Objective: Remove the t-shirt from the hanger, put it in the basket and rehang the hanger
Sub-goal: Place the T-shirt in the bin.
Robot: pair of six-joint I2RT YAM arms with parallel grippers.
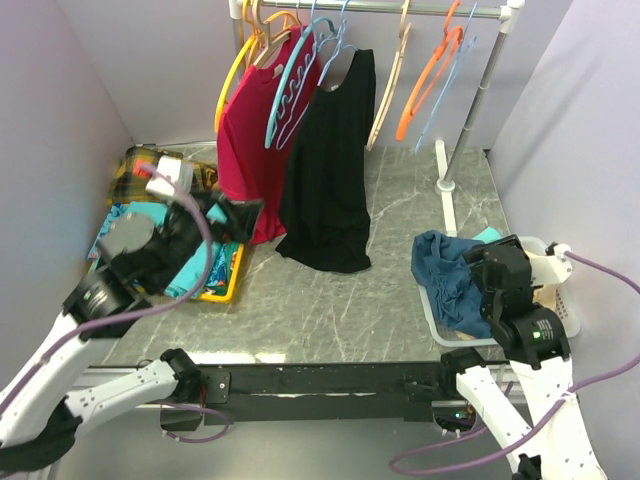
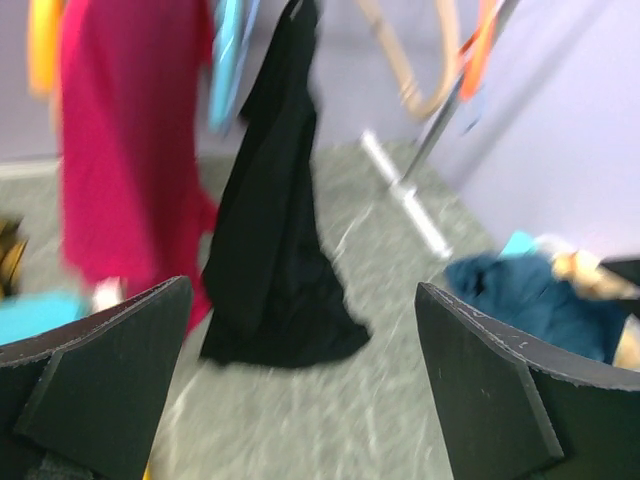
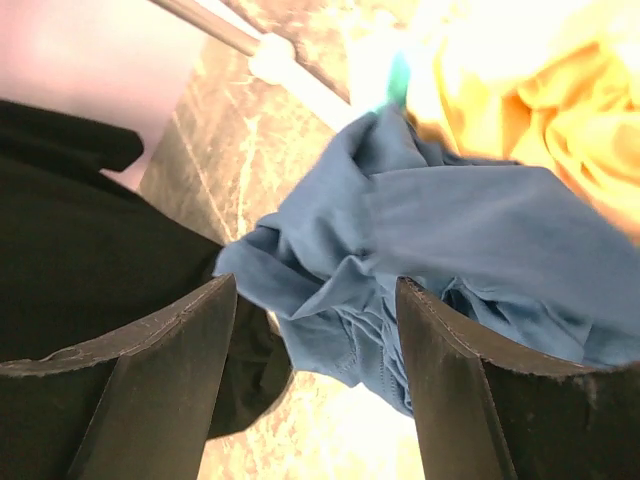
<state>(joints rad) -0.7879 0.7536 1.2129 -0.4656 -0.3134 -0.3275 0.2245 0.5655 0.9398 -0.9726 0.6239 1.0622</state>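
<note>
A black t-shirt point(image 1: 330, 170) hangs from a pale hanger point(image 1: 335, 45) on the rail, its hem resting on the marble table. Beside it hangs a red shirt point(image 1: 250, 140). A crumpled blue t-shirt point(image 1: 445, 265) lies in a white basket point(image 1: 430, 310) at the right. My right gripper point(image 1: 472, 265) hovers just over it, open; in the right wrist view the blue t-shirt point(image 3: 450, 230) lies loose between the spread fingers of the right gripper point(image 3: 312, 290). My left gripper point(image 1: 242, 215) is wide open and holds nothing; seen from the left wrist, this left gripper point(image 2: 300, 300) faces the black t-shirt point(image 2: 280, 230).
A teal hanger point(image 1: 295, 85), an orange hanger point(image 1: 425, 85) and a wooden one hang bare on the rail. The rack's upright pole point(image 1: 470, 120) stands at the back right. A yellow tray point(image 1: 225, 285) of folded clothes sits at the left under my left arm. Yellow cloth point(image 3: 560, 90) lies to the right of the blue shirt.
</note>
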